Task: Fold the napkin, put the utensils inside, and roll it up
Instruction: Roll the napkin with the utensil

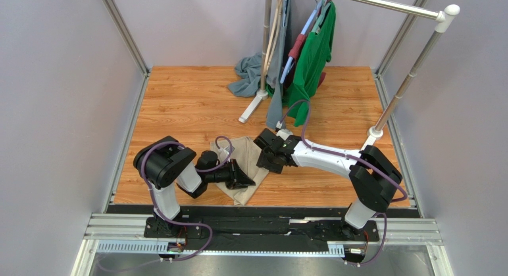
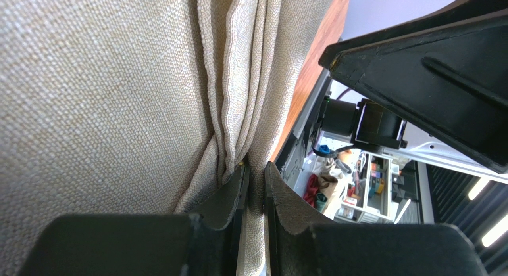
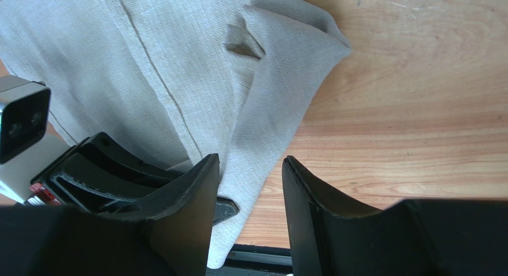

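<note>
**Left gripper (image 1: 249, 181) pinches the napkin (image 1: 241, 151); right gripper (image 1: 264, 159) stands open beside it**

In the left wrist view the two dark fingers (image 2: 235, 193) are closed on a bunched fold of the beige cloth. The cloth runs up from between the fingertips in several pleats and fills the space ahead of that gripper.

The right gripper's jaws are spread with nothing held between them. Below its fingertips lies the napkin's edge, with cloth under one finger and bare wooden table (image 3: 411, 109) under the other. Whether this gripper touches the cloth cannot be told.

The left gripper sits just beside the right one, near enough to show at the edge of the right wrist view. The napkin lies rumpled on the table, partly folded over itself, under and between both grippers. A green shirt (image 1: 313, 56) hangs well beyond them, at the far side.
</note>
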### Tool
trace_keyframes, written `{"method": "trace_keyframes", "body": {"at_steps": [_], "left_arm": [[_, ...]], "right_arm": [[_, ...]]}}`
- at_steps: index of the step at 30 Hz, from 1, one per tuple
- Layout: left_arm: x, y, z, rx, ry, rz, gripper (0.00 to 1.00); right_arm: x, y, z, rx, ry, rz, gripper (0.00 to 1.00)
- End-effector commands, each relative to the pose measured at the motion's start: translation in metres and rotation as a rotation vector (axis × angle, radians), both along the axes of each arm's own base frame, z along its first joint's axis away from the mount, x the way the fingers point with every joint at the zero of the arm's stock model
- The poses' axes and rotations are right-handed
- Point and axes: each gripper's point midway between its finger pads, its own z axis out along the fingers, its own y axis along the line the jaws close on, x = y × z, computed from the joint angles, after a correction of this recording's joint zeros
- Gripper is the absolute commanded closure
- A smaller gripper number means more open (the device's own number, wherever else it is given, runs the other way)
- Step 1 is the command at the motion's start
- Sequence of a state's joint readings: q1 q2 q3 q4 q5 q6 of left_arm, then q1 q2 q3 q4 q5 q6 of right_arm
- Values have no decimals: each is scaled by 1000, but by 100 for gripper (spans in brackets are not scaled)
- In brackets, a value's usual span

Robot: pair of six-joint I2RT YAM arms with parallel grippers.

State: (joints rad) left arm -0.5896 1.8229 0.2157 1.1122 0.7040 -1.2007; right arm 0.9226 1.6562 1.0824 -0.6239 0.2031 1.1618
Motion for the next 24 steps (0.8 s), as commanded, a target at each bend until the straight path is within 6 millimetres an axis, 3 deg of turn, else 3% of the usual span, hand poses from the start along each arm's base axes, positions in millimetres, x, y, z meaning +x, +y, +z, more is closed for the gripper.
{"method": "trace_keyframes", "body": {"at_steps": [1, 24], "left_arm": [[-10, 11, -25, 84, 71, 28, 82], [-9, 11, -30, 99, 64, 27, 82]], "right_arm": [[1, -3, 5, 43, -34, -64, 53], [3, -3, -32, -10, -8, -60, 56]]}}
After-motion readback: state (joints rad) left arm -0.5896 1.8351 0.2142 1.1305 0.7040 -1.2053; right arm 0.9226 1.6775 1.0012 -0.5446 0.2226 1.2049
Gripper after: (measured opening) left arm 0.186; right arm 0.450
